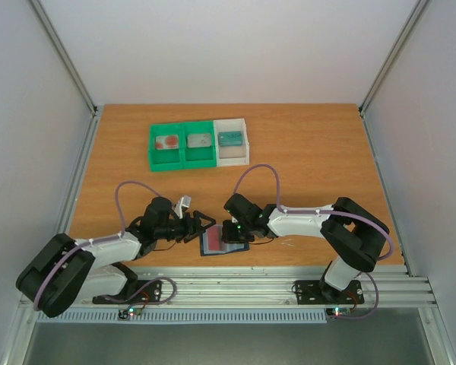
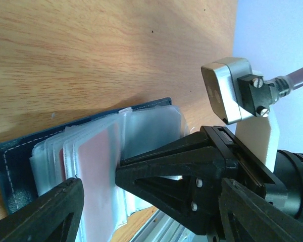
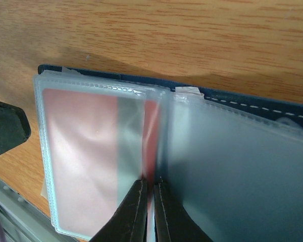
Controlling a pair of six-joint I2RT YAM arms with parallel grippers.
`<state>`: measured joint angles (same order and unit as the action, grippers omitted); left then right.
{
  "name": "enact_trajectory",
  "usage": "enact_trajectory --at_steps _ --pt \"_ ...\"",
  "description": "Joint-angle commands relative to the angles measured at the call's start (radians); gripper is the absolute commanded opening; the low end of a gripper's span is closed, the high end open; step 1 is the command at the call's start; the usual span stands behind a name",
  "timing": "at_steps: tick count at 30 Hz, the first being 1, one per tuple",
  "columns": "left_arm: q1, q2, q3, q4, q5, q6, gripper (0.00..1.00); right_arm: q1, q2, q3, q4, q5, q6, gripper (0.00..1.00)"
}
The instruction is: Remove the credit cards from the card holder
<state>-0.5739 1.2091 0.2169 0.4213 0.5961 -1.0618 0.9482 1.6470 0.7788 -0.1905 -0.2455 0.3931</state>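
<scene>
**DESK:** While the card holder (image 1: 213,245) lies open on the bench (image 1: 311,160), close to its near edge and between the two arms, which arm is on it?

**PHOTOGRAPHER:** The right. The right fingers (image 3: 145,199) are closed over the fold. A reddish strip of a credit card (image 3: 150,131) appears pinched between their tips. Another card (image 3: 81,151) shows pink through the clear sleeve just left of them.

**DESK:** And the left?

**PHOTOGRAPHER:** The left fingers (image 1: 203,225) stand wide open and hold nothing. They sit just beside the holder's left end, with its sleeves fanned out in front of them. Whether they touch the sleeves, I cannot tell.

**DESK:** Which way must the card go?

**PHOTOGRAPHER:** Its long side runs along the fold and points straight at the right fingers. My guess is a pull back along that line. The holder is loose on the bench, so it may well drag along unless the left side pins it.
</scene>
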Motion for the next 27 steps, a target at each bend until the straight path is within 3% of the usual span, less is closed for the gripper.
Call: enact_trajectory --at_steps 1,18,27 --pt "-0.004 0.023 0.01 0.073 0.001 0.02 0.74 -0.003 0.016 -0.022 -0.03 0.025 0.013 0.06" --pt "-0.004 0.101 -0.019 0.166 -0.004 0.0 0.73 -0.003 0.019 -0.023 -0.025 0.021 0.008 0.06" --pt "-0.004 0.069 -0.039 0.116 -0.018 0.007 0.73 -0.003 0.025 -0.021 -0.032 0.026 0.008 0.06"
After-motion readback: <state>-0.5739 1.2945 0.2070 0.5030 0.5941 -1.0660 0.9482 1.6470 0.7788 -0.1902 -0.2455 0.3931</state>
